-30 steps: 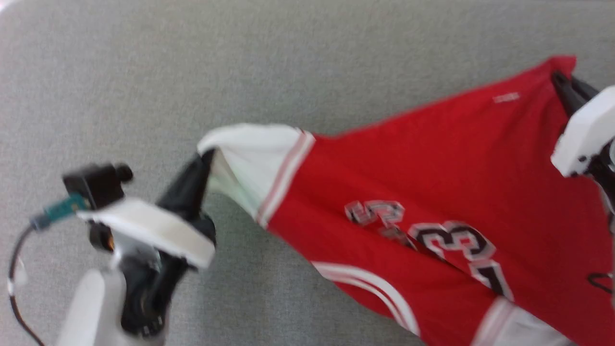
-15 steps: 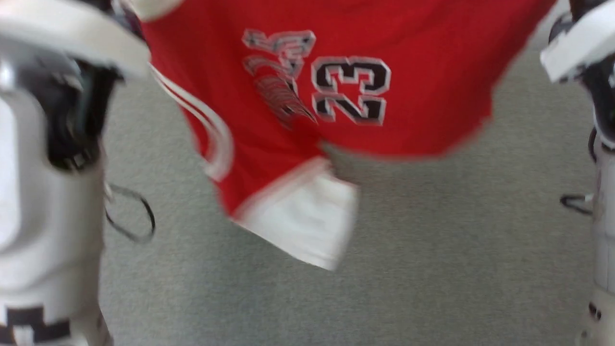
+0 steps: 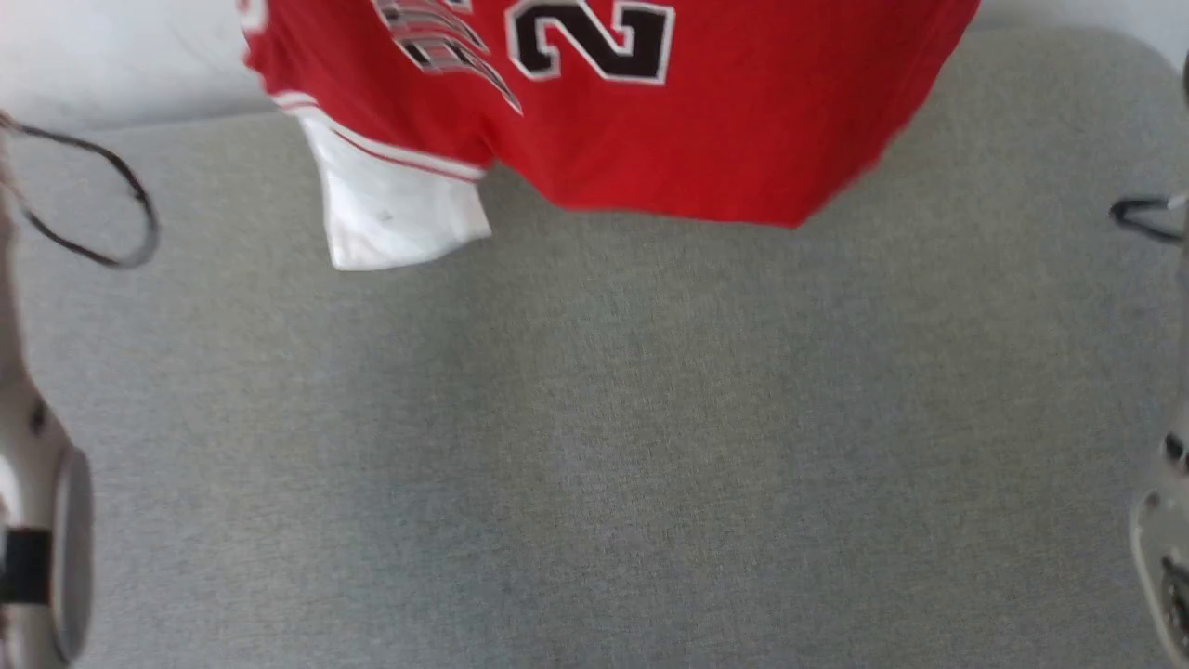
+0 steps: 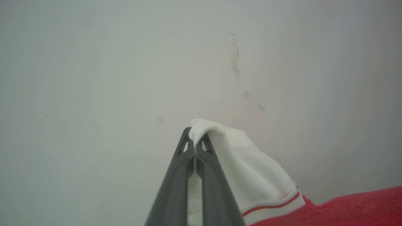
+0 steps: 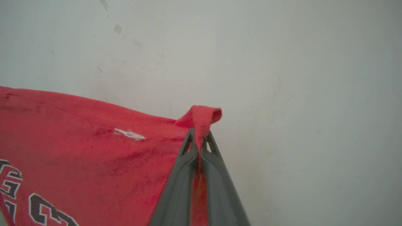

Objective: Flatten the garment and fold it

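Note:
The garment (image 3: 706, 139), red with black white-outlined lettering, hangs in the air at the top of the head view, above the grey surface (image 3: 594, 446). One white sleeve (image 3: 390, 214) dangles at its lower left. In the left wrist view my left gripper (image 4: 195, 138) is shut on the tip of the other white sleeve (image 4: 251, 169), with red cloth at the lower right. In the right wrist view my right gripper (image 5: 198, 136) is shut on a red corner of the garment (image 5: 94, 141), whose cloth spreads to the left.
A pale wall (image 4: 125, 62) with chipped paint stands behind both grippers. Pale forearms show at the left edge (image 3: 37, 520) and the right edge (image 3: 1166, 539) of the head view, each with a loose black cable loop (image 3: 102, 204).
Both grippers have lifted the garment off the surface, and it now hangs by a sleeve and a corner. The head view has shifted a lot, so the camera has moved too.

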{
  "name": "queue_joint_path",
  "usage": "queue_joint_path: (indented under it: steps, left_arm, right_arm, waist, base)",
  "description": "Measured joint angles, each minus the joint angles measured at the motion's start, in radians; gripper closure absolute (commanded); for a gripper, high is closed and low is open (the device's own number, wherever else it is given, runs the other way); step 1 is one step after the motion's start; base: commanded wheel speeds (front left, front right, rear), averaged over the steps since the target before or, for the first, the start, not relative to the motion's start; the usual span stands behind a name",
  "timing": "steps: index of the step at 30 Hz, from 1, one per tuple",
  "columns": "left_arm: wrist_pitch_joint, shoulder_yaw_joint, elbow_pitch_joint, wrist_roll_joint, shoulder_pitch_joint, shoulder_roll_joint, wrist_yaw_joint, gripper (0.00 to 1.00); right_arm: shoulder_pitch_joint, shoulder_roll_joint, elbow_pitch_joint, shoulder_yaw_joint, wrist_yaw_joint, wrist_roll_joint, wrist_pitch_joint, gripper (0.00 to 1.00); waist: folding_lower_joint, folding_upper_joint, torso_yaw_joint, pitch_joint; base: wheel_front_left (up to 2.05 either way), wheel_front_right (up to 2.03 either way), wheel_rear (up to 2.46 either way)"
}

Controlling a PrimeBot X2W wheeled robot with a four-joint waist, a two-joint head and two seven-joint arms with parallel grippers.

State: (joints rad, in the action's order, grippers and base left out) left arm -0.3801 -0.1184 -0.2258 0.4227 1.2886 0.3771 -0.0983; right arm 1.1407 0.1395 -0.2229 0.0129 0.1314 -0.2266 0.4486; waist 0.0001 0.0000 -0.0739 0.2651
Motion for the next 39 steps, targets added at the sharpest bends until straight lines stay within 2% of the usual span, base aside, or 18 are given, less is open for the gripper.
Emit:
queue_joint_path:
  steps: [3,7,13,20,23,28,32,39]
  left_arm:
    - [0.007,-0.007,-0.019,-0.025,0.084,0.016,-0.001,1.00]
    - [0.071,-0.010,-0.032,-0.054,0.195,0.026,0.002,1.00]
    - [0.190,-0.006,-0.082,-0.066,0.338,0.029,0.026,1.00]
    - [0.297,0.003,-0.127,-0.066,0.416,0.033,0.046,1.00]
    - [0.327,-0.002,-0.145,-0.057,0.418,0.032,0.079,1.00]
    - [0.383,-0.006,-0.145,-0.016,0.329,0.017,0.129,1.00]
    - [0.417,-0.003,-0.098,0.025,0.198,0.004,0.149,1.00]
    - [0.448,0.005,0.130,0.061,-0.141,-0.001,0.138,1.00]
  right_arm:
    - [0.075,0.004,-0.030,0.003,0.000,0.030,0.004,1.00]
    - [0.183,0.007,-0.079,-0.015,0.000,0.076,-0.026,1.00]
    - [0.323,-0.005,-0.145,-0.039,0.000,0.138,-0.131,1.00]
    - [0.394,0.001,-0.225,-0.028,0.000,0.175,-0.232,1.00]
    - [0.395,0.012,-0.257,-0.020,0.000,0.174,-0.250,1.00]
    - [0.370,0.040,-0.286,0.008,0.000,0.154,-0.287,1.00]
    - [0.293,0.060,-0.281,0.059,0.000,0.100,-0.318,1.00]
    - [0.024,0.111,-0.093,0.095,0.000,-0.035,-0.332,1.00]
  waist:
    - [0.0000,0.0000,-0.008,0.053]
    - [0.0002,0.0000,-0.011,0.140]
    - [0.0004,0.0000,-0.015,0.270]
    - [0.0003,0.0000,-0.021,0.392]
    - [0.0002,0.0000,-0.022,0.435]
    - [0.0002,0.0000,-0.017,0.494]
    - [0.0002,0.0000,-0.001,0.506]
    - [-0.0002,0.0000,0.017,0.443]
  base:
    - [0.00,0.00,0.00]
    - [0.00,0.00,0.00]
    - [0.00,0.00,0.00]
    - [0.00,0.00,0.00]
    - [0.00,0.00,0.00]
    - [0.00,0.00,0.00]
    - [0.00,0.00,0.00]
    - [0.00,0.00,0.00]
